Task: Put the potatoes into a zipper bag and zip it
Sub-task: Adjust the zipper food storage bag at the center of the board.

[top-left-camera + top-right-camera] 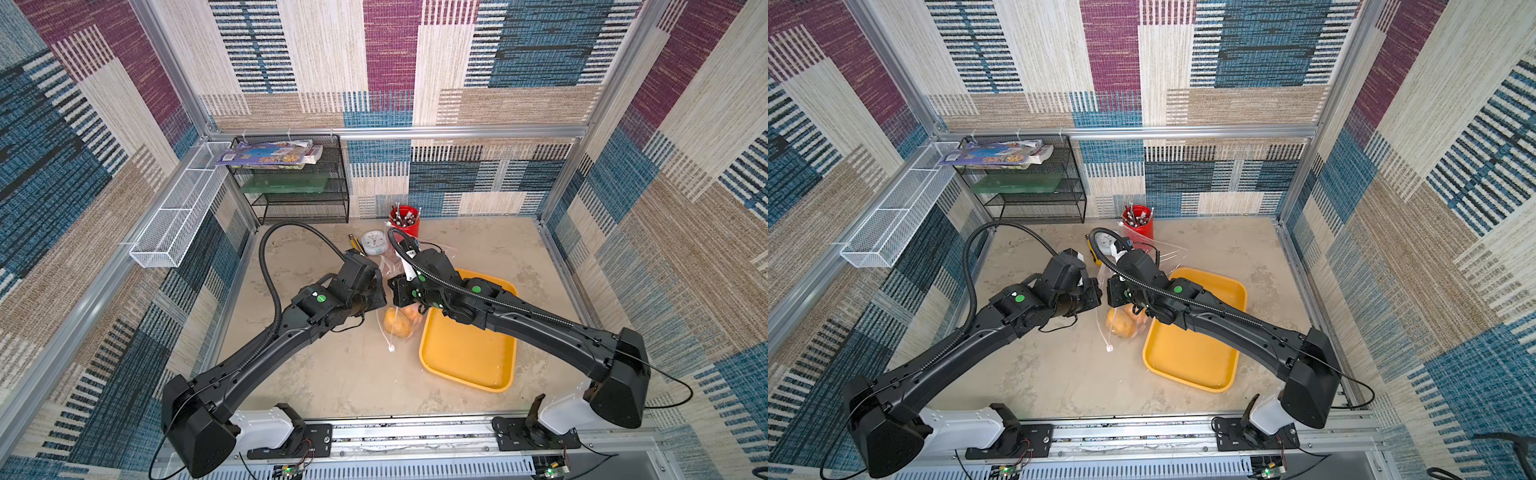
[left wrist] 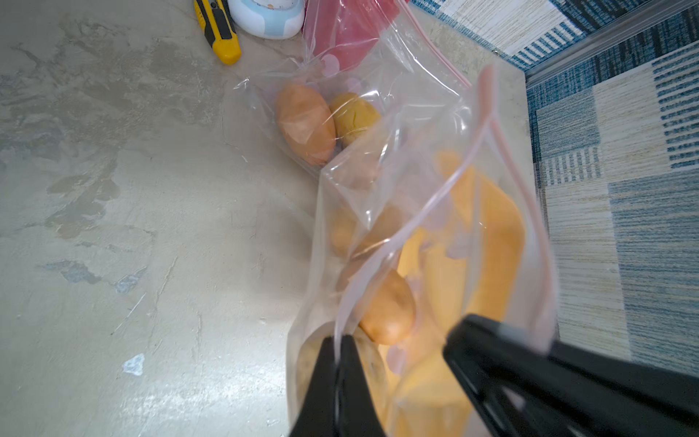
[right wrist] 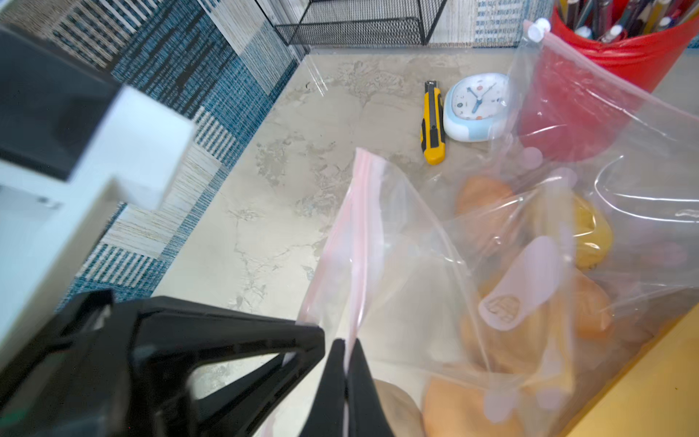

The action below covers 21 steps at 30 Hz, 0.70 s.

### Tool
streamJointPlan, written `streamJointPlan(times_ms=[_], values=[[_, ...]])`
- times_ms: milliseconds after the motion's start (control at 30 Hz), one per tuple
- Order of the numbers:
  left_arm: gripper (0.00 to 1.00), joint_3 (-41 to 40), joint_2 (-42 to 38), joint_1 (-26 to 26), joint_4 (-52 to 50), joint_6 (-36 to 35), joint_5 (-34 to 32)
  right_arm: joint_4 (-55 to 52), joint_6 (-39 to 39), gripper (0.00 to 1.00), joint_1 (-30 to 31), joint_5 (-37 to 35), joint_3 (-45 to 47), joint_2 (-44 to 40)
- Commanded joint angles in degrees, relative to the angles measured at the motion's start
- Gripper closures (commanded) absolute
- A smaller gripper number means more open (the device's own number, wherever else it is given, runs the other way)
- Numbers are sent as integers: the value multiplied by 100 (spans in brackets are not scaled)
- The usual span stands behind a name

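- left fingers (image 2: 321, 382): pressed together, pinching pink zip strip at mouth of zipper bag (image 2: 416, 159).
- right fingers (image 3: 333, 382): pressed together, pinching zip strip at other side of mouth.
- zipper bag: clear, mouth parted, hanging between both arms; lower end on table (image 1: 332, 374), just beside yellow tray (image 1: 469, 357).
- potatoes (image 2: 304, 123): inside zipper bag; at least four visible, exact count unclear through folded plastic.
- clock (image 3: 476, 108), box cutter (image 3: 433, 125), red pen cup (image 3: 624, 49): beyond yellow tray, toward back wall.

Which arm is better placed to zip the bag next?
Probably left: the left gripper and right gripper both pinch the zipper bag, but its white slider lies left of the yellow tray.
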<state>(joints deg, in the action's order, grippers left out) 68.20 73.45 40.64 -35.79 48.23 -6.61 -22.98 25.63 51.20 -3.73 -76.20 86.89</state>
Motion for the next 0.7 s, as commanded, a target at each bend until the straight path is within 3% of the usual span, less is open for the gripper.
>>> streamJointPlan(times_ms=[0,200,400,567,667], values=[[100,53,-3,-12,161,130,106,31,-95,97,-74,100,-125,153],[100,-129,160,-204,191,358,242,165,-107,91,-176,206,-83,335],[100,-153,60,-294,158,339,107,356,-177,66,-207,210,46,97],[100,-108,8,-351,125,326,-15,800,-358,32,-97,116,514,-559],[100,-54,75,-442,40,350,-7,1386,-815,0,241,-38,1205,-1137]])
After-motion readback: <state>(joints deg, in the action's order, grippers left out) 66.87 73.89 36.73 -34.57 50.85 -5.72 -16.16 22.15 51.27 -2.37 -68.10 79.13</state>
